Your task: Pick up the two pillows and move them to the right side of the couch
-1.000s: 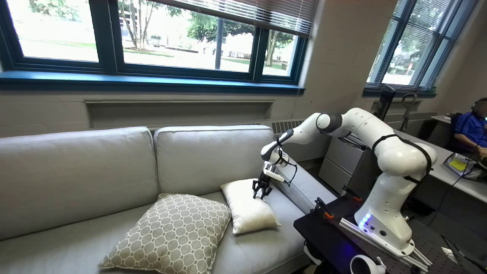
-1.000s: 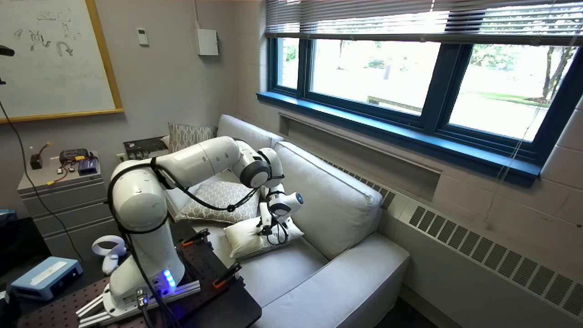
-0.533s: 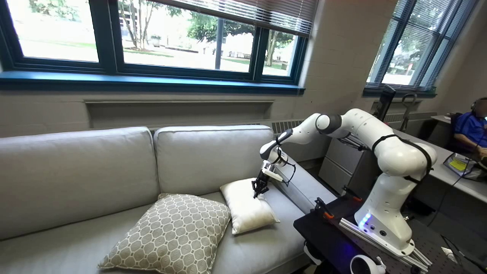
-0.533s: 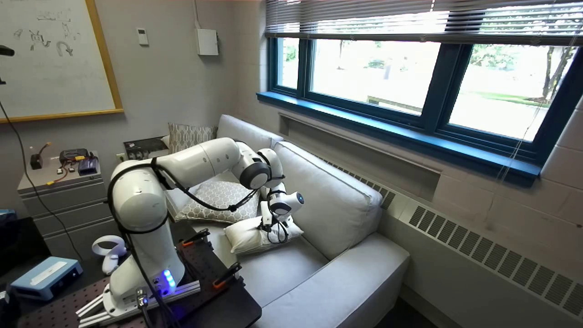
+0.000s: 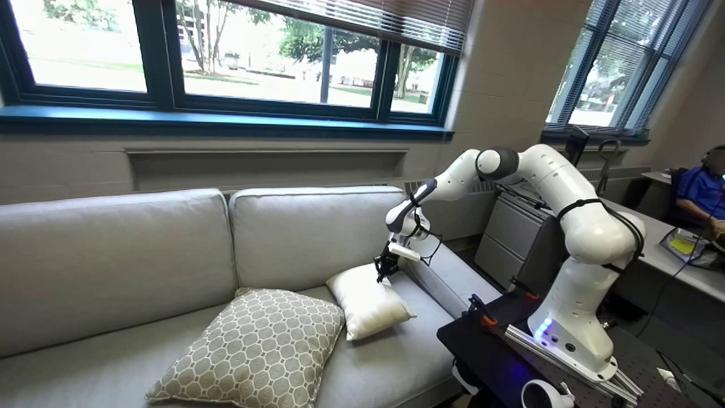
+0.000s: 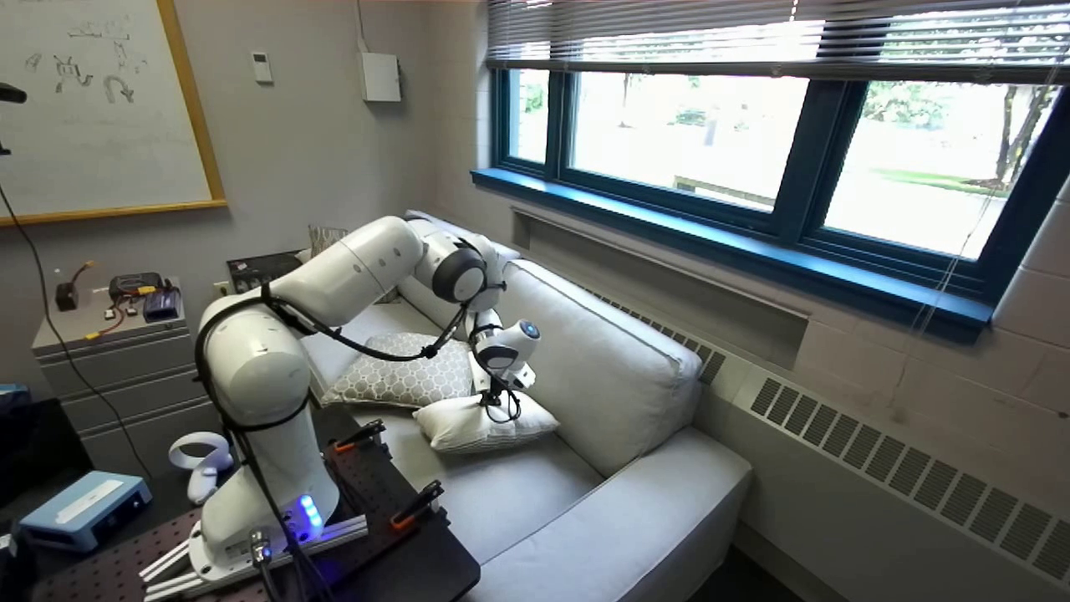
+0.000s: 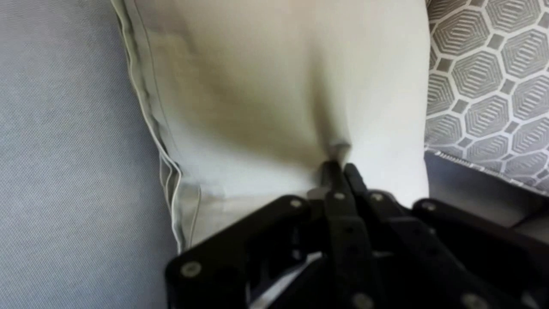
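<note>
The gripper (image 7: 342,168) pinches a raised fold in the upper face of the cream pillow (image 5: 368,306), which lies beneath it on the couch (image 5: 170,249), long axis apparently running from the back cushion (image 5: 317,232) toward the front. The patterned pillow (image 5: 263,348) lies to one side, the armrest (image 6: 627,518) to the other; transfer should probably proceed laterally, toward the armrest.

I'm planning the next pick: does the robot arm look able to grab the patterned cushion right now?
Probably not: its gripper is shut on the cream pillow. Otherwise the patterned cushion lies close by, its upper face uncovered.
</note>
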